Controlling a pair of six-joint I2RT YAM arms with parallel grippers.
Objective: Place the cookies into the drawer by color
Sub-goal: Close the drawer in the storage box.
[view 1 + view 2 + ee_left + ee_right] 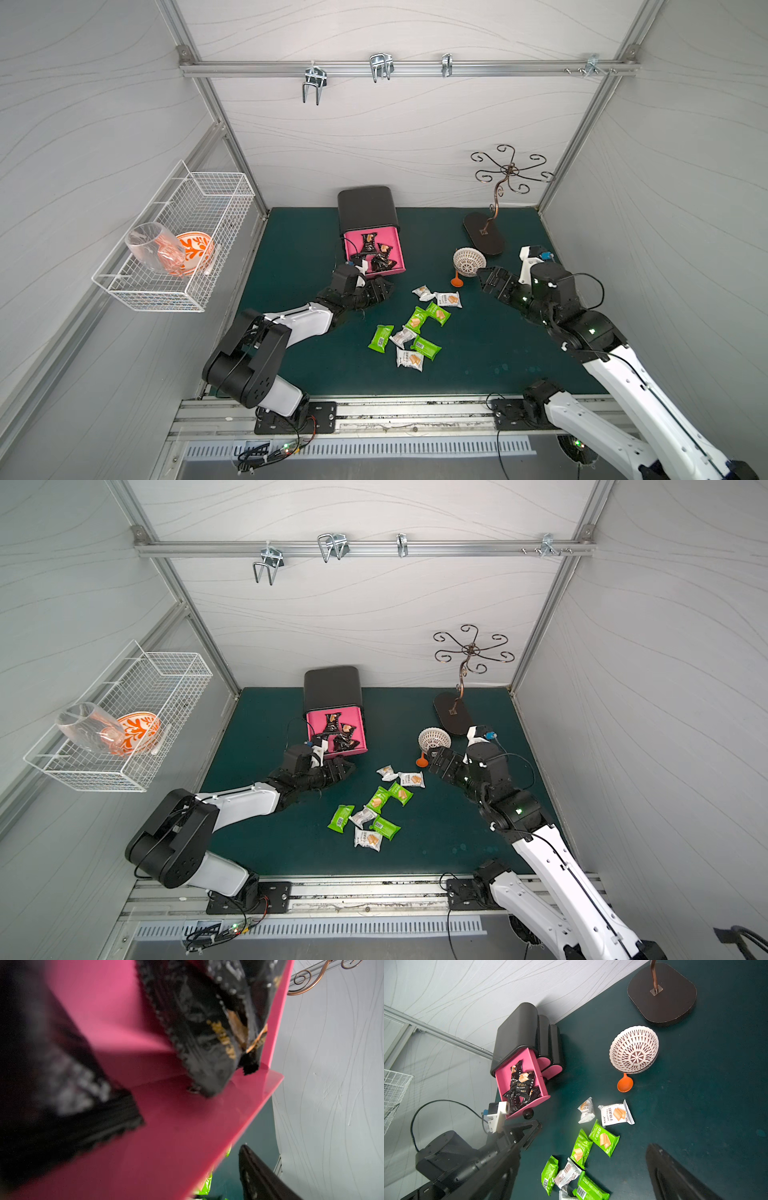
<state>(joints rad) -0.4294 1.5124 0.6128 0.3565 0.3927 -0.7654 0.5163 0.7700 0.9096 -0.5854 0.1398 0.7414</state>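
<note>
1. Hovering just off the front lip of the pink drawer (394, 245), the left gripper (384, 289) has its jaws apart. I can make out nothing between them. That's the spot from which a packet would drop in.
2. Black cookies (521, 1084) lie heaped inside that pulled-out drawer, crowding toward its front wall. The left wrist view has them right up close against the pink. One colour, one drawer, so that looks like the sort at work.
3. Green cookies (380, 338) and white cookies (449, 299) lie jumbled together on the green mat (478, 353) between the two arms. They are well apart from the drawer, and none is put away yet.
4. Look at the black cabinet (517, 1030): two more pink fronts sit below the open drawer, both shut. My guess is one for each colour left.
5. Over on the other side, the right gripper (483, 281) hangs wide open and empty. It is just beside the patterned bowl (469, 262) and the orange scoop (456, 282). I'd say it is parked off the pile to leave the left arm room.
</note>
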